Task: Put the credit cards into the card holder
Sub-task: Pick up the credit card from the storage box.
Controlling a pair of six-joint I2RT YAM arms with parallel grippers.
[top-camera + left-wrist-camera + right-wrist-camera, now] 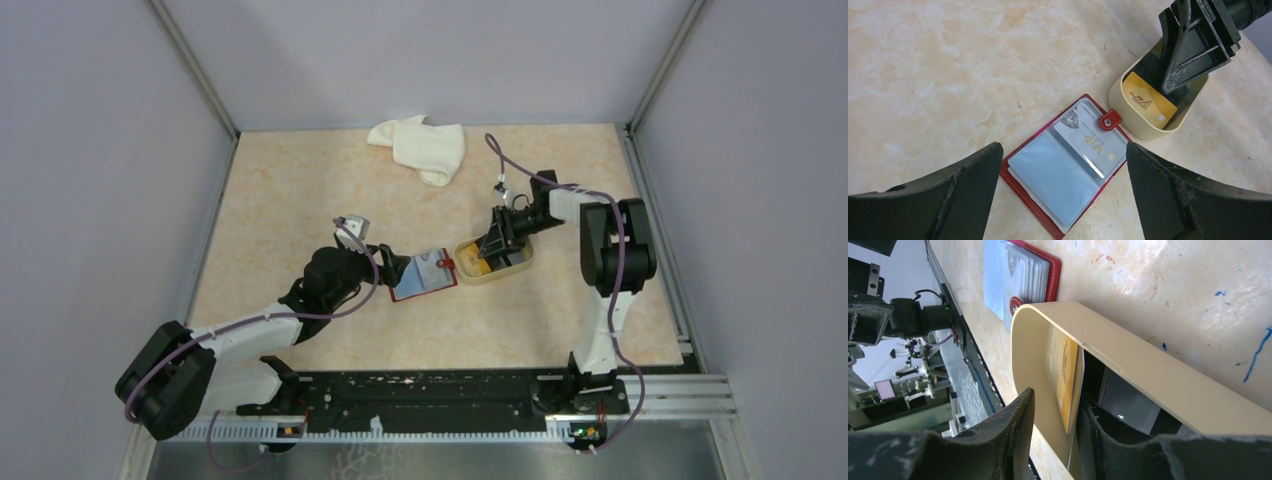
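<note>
We see a beige, marbled table (300, 200), its top scuffed and flecked with small blue pen marks. A crumpled white cloth (420, 147) lies near the far edge, well apart from the rest. Toward the middle the red card holder (1063, 175) lies open and flat, clear sleeves up. A beige tray (1143, 127) stands just beside its snap-tab end.

A: Surfaces, as shown. Table (948, 60): smooth, marbled beige, faint sheen, pen-marked in places. And the card holder (1048, 175)?
B: Dark red leather-like cover with a stitched edge; glossy clear plastic sleeves. Silver card (1090, 142): pale, with a soft sheen. Gold card (1148, 100): glossy plastic.
A: Tray (1143, 127)?
B: Matt beige plastic, smooth. Cloth (420, 145): soft white fabric. Left tool (1064, 150): matt black plastic, grainy, scuffed pale.
</note>
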